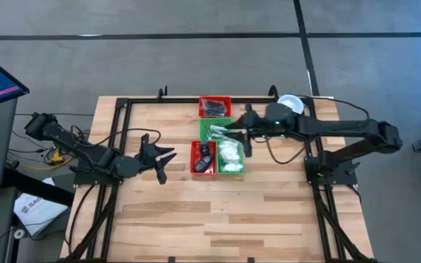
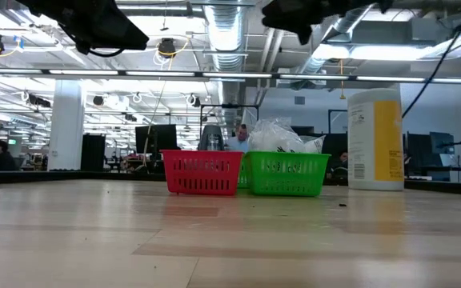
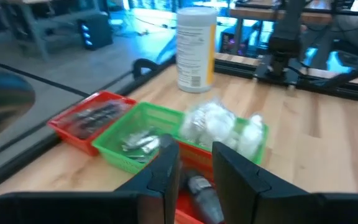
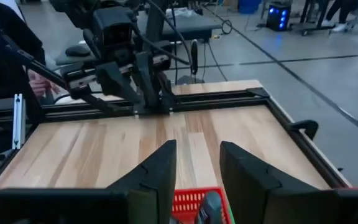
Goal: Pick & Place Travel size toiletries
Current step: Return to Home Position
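Note:
Four small trays stand together mid-table. The far red tray [image 1: 214, 107] holds dark items. The far green tray [image 1: 216, 130] holds clear packets [image 3: 138, 142]. The near red tray [image 1: 202, 158] holds dark toiletries [image 3: 199, 186]. The near green tray [image 1: 231, 158] holds white puffy lumps [image 3: 213, 121]. My right gripper [image 1: 243, 133] hovers open and empty above the green trays, and its wrist view [image 4: 197, 165] shows the red tray [image 4: 194, 204] below it. My left gripper [image 1: 167, 164] is open and empty, left of the trays, pointing at them [image 3: 196, 163].
A tall white and yellow canister with a white lid [image 1: 289, 103] stands at the far right, behind the trays [image 2: 374, 140]. A dark metal frame [image 1: 123, 109] runs along the table's sides. Bare wood [image 1: 218, 219] lies toward the near edge.

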### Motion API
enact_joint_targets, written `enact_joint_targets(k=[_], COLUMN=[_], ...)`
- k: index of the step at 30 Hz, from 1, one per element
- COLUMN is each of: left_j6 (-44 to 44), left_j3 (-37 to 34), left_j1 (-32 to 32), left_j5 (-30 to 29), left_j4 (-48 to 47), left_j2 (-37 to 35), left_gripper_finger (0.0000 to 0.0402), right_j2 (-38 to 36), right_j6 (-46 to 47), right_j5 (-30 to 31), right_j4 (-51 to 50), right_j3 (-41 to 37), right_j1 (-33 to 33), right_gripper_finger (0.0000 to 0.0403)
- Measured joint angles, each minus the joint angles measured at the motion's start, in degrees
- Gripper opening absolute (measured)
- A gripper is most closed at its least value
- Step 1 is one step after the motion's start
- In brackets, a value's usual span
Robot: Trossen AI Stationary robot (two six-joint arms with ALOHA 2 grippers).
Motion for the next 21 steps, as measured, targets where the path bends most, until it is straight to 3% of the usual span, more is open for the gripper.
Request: enact_joint_targets(k=[4, 11, 21], left_j6=[2.8, 5.1, 13.4], left_j3=[0.0, 0.0, -2.6], left_j1=[0.0, -0.2, 1.1], left_j5=[-4.2, -5.7, -2.1], left_j4=[0.2, 0.5, 5.2], left_j2=[0.0, -2.2, -4.8], left_gripper_finger=[0.0088, 0.0088, 0.0088], right_j2=[-5.3, -13.9, -24.2], right_j6=[0.1, 0.5, 0.5], right_j5=[0.1, 0.2, 3.8], right_j4=[0.4, 6.7, 11.3], right_j3=[-5.2, -14.3, -24.8], right_j1=[-0.8, -1.0, -1.0], right_gripper_finger=[0.0113, 0.0113, 0.0113])
